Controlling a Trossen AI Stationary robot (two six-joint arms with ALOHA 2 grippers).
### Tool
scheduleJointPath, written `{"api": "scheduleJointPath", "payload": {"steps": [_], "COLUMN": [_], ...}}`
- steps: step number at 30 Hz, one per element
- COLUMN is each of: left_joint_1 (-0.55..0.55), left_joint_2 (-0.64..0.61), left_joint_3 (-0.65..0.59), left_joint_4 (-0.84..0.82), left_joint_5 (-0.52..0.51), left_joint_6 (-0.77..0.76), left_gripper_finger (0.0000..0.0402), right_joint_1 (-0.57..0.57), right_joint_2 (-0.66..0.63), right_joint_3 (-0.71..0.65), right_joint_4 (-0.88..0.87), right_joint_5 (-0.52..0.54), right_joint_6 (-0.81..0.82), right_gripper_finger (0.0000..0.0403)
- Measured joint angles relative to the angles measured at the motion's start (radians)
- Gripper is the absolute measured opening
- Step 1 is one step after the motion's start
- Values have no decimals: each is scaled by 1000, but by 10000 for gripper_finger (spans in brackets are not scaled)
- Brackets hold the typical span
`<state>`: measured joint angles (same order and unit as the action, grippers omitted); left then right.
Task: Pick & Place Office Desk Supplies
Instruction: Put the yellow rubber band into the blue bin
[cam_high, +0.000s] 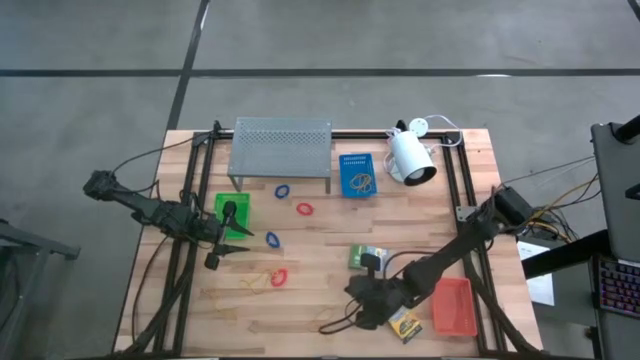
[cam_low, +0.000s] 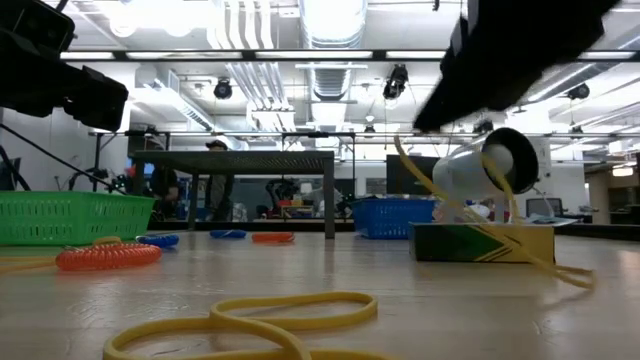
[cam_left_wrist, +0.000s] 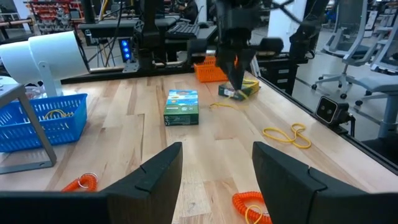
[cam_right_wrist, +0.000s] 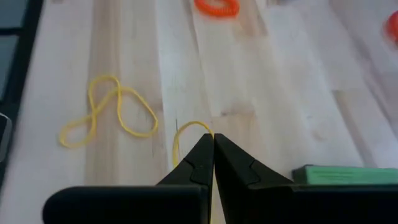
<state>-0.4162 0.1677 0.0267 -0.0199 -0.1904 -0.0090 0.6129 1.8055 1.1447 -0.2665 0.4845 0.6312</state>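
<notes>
My right gripper (cam_high: 356, 304) hangs above the table's near middle, shut on a thin yellow rubber band (cam_right_wrist: 185, 133). A second rubber band (cam_right_wrist: 109, 115) lies loose on the wood nearby. Two printed card boxes, one green (cam_high: 367, 257) and one green and yellow (cam_high: 405, 322), lie flat beside the right gripper. My left gripper (cam_left_wrist: 217, 158) waits open at the table's left, next to the green tray (cam_high: 233, 210). Red loops (cam_high: 280, 277) and blue loops (cam_high: 272, 239) lie on the table between the arms. My right gripper pinches the rubber band between its two fingertips; a short bend of the band (cam_right_wrist: 193, 126) shows just ahead of them. The fingers slant down toward the table's left. The band hangs below them, and its lower end (cam_low: 565, 272) lies on the table.
A blue tray (cam_high: 357, 174) holding rubber bands, a white lamp (cam_high: 412, 157) and a grey perforated shelf (cam_high: 280, 145) stand along the far edge. A red-orange tray (cam_high: 453, 305) sits at the near right. Black frame rails (cam_high: 185, 250) run along both sides.
</notes>
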Motion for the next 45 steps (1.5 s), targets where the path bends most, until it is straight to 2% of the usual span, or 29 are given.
{"api": "scheduleJointPath", "payload": {"steps": [14,23,30,45], "left_joint_1": [0,0,0,0], "left_joint_2": [0,0,0,0], "left_joint_3": [0,0,0,0], "left_joint_4": [0,0,0,0], "left_joint_5": [0,0,0,0], "left_joint_6": [0,0,0,0], "left_gripper_finger": [200,200,200,200], "right_joint_1": [-78,-213,-370,-680], "right_joint_2": [-239,-347,-406,-447], "right_joint_3": [12,12,11,12], "right_joint_4": [-150,-289,-345,-343], "right_joint_5": [71,86,6,-112], "right_joint_6": [2,2,-9,-183], "right_gripper_finger": [8,8,8,8]}}
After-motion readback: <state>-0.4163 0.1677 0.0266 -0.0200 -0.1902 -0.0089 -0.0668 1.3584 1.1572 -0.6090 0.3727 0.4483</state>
